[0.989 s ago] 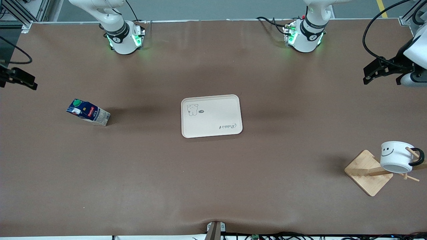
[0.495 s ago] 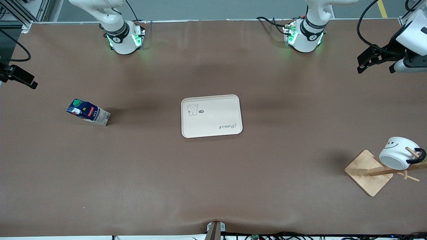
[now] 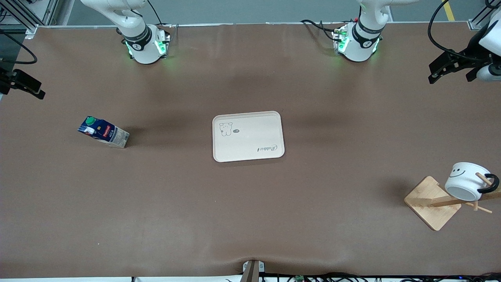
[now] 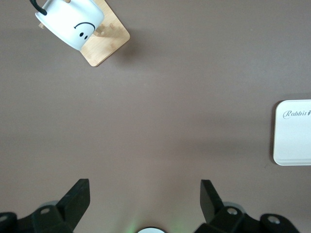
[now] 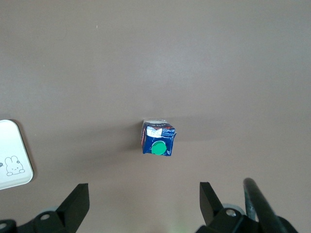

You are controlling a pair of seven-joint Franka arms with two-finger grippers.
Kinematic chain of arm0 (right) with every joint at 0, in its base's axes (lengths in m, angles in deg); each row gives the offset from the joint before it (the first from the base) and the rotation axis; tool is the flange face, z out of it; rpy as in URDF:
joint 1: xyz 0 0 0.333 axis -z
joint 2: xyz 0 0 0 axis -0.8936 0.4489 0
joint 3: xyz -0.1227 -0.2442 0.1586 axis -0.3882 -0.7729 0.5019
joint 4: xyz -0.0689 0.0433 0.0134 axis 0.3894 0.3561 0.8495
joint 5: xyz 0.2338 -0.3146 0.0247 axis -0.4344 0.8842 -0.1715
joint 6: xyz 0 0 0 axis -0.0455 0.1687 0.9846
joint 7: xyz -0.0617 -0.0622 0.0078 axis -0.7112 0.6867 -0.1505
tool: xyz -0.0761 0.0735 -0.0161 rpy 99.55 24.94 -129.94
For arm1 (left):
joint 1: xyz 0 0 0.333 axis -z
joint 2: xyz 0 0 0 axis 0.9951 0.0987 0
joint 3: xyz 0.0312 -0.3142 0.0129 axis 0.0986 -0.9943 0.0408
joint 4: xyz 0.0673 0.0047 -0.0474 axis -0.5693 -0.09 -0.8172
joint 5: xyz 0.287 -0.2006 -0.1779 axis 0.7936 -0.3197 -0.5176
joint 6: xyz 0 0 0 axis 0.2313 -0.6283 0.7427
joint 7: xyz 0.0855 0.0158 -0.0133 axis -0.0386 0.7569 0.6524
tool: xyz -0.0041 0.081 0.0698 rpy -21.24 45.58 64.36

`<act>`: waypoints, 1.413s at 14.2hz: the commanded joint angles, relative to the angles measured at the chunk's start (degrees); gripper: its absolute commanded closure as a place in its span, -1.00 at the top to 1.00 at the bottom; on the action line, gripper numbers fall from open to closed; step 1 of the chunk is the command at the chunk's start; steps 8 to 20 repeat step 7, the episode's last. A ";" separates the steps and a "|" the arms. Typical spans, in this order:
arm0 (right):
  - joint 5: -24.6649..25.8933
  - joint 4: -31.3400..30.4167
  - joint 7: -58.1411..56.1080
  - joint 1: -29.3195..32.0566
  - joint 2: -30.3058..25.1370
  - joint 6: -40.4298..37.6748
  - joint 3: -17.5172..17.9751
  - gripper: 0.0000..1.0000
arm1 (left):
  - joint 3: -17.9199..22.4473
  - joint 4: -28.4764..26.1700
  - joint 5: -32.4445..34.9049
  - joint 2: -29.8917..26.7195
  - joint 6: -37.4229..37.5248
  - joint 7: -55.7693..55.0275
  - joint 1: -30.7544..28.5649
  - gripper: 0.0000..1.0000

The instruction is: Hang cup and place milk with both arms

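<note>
The cup (image 3: 465,181), white with a smiley face, hangs by its black handle on a peg of the wooden rack (image 3: 432,202) at the left arm's end; it also shows in the left wrist view (image 4: 68,24). The milk (image 3: 103,132) stands on the table at the right arm's end, green cap up, as the right wrist view (image 5: 158,138) shows. My left gripper (image 3: 449,78) is open and empty, high above the table, well away from the cup. My right gripper (image 3: 23,91) is open and empty, raised at the table's edge, apart from the milk.
A cream tray (image 3: 248,136) with a rabbit drawing lies in the middle of the table, between the milk and the rack. It shows at the edge of both wrist views (image 4: 294,133) (image 5: 12,155). The brown table top is bare around it.
My left gripper has drawn away from the rack, toward the arms' bases. The cup has swung a little on its peg. The right gripper has barely shifted.
</note>
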 commanded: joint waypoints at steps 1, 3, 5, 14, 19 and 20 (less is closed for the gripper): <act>-0.74 0.47 -1.32 0.23 -0.19 -0.23 -0.05 1.00 | -0.01 3.28 -0.24 0.85 1.17 0.16 -0.57 1.00; -0.74 0.83 -6.13 0.58 -0.54 -2.68 -0.31 1.00 | -0.01 3.82 -0.15 1.03 1.62 0.07 -0.57 1.00; -0.91 2.49 -7.12 1.02 -0.63 -3.83 -0.31 1.00 | -0.01 3.65 -0.15 1.12 1.79 -0.02 -0.57 1.00; -1.09 2.32 -7.57 1.11 -0.10 -3.66 -0.22 1.00 | -0.01 3.30 -0.15 1.38 1.79 -0.02 -0.48 1.00; -1.09 2.32 -7.57 1.11 -0.10 -3.66 -0.22 1.00 | -0.01 3.30 -0.15 1.38 1.79 -0.02 -0.48 1.00; -1.09 2.32 -7.57 1.11 -0.10 -3.66 -0.22 1.00 | -0.01 3.30 -0.15 1.38 1.79 -0.02 -0.48 1.00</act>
